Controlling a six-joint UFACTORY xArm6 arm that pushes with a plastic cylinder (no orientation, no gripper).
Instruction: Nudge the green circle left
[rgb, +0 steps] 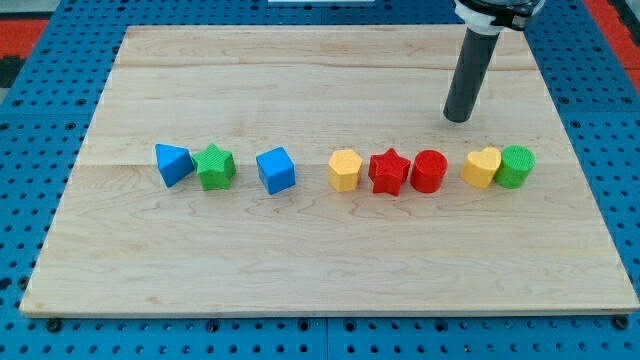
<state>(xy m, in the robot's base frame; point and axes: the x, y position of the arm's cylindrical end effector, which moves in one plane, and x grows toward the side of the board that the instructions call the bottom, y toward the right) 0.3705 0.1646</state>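
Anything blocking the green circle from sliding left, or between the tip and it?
Yes. The yellow heart touches the green circle on its left, so a nudge would push it too. My tip sits above-left of both; nothing lies between.

Our green circle (516, 166) touches the yellow heart (482, 168) blocking its left; bare board (560, 230) lies to its right

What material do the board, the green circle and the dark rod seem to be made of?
The board looks like pale wood planks: grain lines and seams show. The green circle seems ribbed matte plastic, perhaps printed. The rod looks like dull dark plastic or rubber; my tip stands above the view's right blocks.
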